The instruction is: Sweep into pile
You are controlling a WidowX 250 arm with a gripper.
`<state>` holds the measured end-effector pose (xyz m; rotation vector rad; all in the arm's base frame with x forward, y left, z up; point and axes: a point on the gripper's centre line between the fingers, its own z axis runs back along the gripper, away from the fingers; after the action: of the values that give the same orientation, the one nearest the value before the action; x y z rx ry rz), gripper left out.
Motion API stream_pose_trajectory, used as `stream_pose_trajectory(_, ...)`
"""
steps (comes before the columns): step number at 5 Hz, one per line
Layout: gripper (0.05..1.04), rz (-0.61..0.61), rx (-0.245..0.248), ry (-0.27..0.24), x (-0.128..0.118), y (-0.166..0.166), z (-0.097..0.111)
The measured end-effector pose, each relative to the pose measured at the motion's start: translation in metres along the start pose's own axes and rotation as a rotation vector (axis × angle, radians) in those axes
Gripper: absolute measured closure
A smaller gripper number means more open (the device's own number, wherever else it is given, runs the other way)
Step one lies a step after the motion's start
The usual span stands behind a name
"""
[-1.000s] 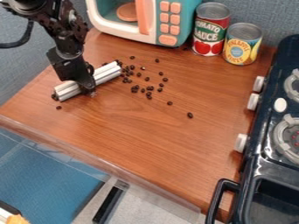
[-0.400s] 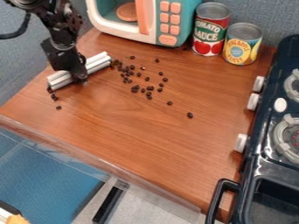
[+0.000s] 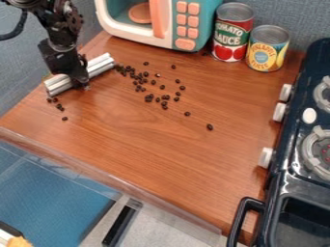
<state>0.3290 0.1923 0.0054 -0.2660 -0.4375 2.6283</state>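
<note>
At the upper left of the counter, my gripper (image 3: 81,85) is low over the wood, shut on the middle of a white ribbed bar (image 3: 99,65). The bar lies slantwise near the counter's left edge, its near end pointing to the lower left. Dark beans (image 3: 150,98) are scattered to the right of the bar, thickest around the upper middle. Several more beans (image 3: 60,107) lie just below the bar's near end. Single beans (image 3: 209,127) lie farther to the right.
A toy microwave (image 3: 184,24) stands at the back, with a tomato sauce can (image 3: 232,34) and a pineapple can (image 3: 267,48) beside it. The toy stove (image 3: 296,144) with its knobs borders the right side. A clear ledge (image 3: 109,181) runs along the counter's front edge.
My gripper has moved left with the white bar, toward the counter's left edge. Several beans that were at the bar's near end are now exposed below it.
</note>
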Motion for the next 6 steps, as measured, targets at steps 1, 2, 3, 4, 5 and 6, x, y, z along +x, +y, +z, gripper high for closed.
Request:
stream_pose_trajectory(1, 0.692, -0.011, 0.028, 0.013, 0.0, 0.006, 0.006)
stream_pose_trajectory(2, 0.692, -0.05, 0.067, 0.058, -0.011, 0.024, 0.021)
stream_pose_trajectory(3, 0.692, -0.081, 0.002, 0.135, -0.03, 0.018, 0.056)
stream_pose_trajectory(4, 0.692, -0.085, -0.009, 0.188, -0.037, 0.025, 0.074)
stream_pose_trajectory(5, 0.692, -0.176, 0.017, 0.283, -0.059, 0.058, 0.107)
stream_pose_trajectory(6, 0.692, -0.236, 0.15, 0.283, -0.061, 0.105, 0.111)
